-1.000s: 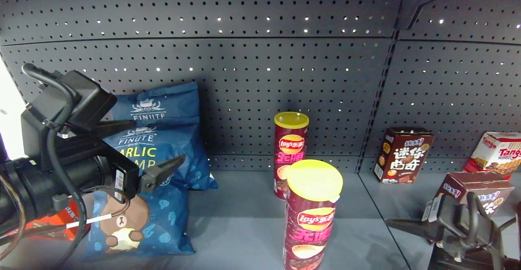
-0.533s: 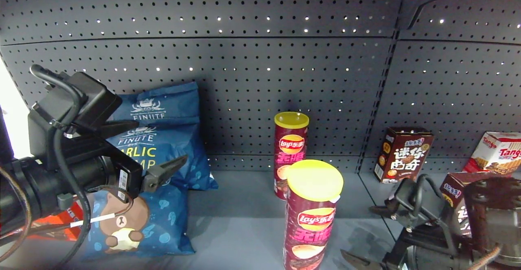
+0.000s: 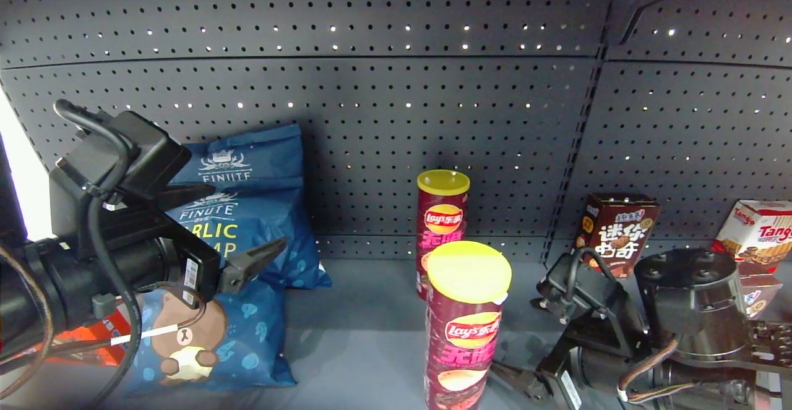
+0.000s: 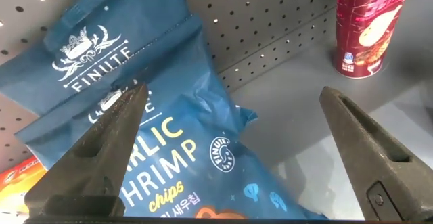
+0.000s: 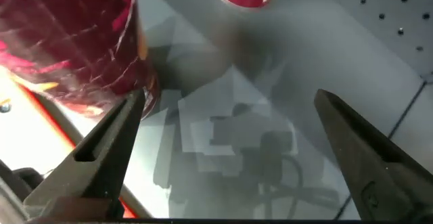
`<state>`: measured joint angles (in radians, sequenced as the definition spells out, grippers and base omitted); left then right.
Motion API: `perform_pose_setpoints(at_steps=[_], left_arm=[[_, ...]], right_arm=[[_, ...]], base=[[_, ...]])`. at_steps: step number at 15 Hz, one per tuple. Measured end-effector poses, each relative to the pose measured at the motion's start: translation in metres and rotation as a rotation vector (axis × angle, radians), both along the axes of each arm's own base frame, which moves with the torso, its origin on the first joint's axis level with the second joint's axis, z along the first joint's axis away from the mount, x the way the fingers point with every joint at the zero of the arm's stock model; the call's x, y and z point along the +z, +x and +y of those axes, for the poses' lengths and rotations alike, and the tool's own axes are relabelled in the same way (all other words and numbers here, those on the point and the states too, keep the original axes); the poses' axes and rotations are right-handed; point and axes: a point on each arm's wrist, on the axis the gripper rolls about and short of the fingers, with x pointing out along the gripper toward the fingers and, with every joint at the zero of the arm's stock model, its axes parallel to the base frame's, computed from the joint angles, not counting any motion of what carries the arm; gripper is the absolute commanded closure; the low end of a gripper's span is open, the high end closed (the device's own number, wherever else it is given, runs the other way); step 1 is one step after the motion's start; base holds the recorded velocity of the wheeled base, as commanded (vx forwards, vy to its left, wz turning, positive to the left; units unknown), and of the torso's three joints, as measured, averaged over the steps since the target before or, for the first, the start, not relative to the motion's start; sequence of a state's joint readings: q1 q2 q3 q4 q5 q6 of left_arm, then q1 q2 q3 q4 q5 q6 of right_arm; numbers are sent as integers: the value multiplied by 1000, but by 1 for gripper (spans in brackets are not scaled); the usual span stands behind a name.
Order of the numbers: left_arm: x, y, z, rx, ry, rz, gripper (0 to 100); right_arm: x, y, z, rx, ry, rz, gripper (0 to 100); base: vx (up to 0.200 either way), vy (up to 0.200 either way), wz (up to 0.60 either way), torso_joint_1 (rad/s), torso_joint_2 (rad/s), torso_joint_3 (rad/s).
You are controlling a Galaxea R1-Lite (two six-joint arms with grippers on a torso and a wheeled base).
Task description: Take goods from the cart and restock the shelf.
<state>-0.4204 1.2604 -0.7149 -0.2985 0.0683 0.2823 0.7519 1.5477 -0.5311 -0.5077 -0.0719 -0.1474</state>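
The right arm has swung in from the near right corner toward the middle of the shelf, and the near chip can (image 3: 465, 329) has shifted a little to the left. The left arm has crept slightly to the right.

The right end effector (image 5: 228, 99) now sits low over the shelf (image 3: 359, 348), just right of the near chip can's base. Its fingers are spread wide with only bare shelf between them. One fingertip lies right beside the can's lower edge, but I cannot tell whether it touches. The can stands upright with its yellow lid on. Directly behind it, well apart and close to the pegboard back (image 3: 396, 107), stands the far chip can (image 3: 442, 224), also upright.

The left end effector (image 3: 242, 216) hangs above the left end of the shelf, its fingers apart and holding nothing. Beyond it are two blue chip bags (image 3: 247, 156), leaning one before the other against the pegboard. The front bag has a bear on its lower part. An orange packet (image 3: 93, 336) shows at the near left, beside the bear bag.

On the right section, a brown biscuit box (image 3: 612, 234) stands upright near the back. A white and red wafer box (image 3: 758, 230) stands farther right, and another brown box (image 3: 758, 289) is half hidden behind the right arm.
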Motion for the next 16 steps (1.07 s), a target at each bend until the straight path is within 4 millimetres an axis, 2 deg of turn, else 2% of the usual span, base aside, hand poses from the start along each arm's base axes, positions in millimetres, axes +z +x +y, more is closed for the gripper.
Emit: perform_pose_setpoints(at_steps=[11,16], left_arm=[[-2,0,0,-3,3,6,0],[-2,-1,0,0,3,6,0]], right_arm=[[-8,-2,5,23,-19,22,0],[-5,5,2,-6,-12,14,0]], base=[[0,0,0,0,0,0],[0,0,0,0,0,0]])
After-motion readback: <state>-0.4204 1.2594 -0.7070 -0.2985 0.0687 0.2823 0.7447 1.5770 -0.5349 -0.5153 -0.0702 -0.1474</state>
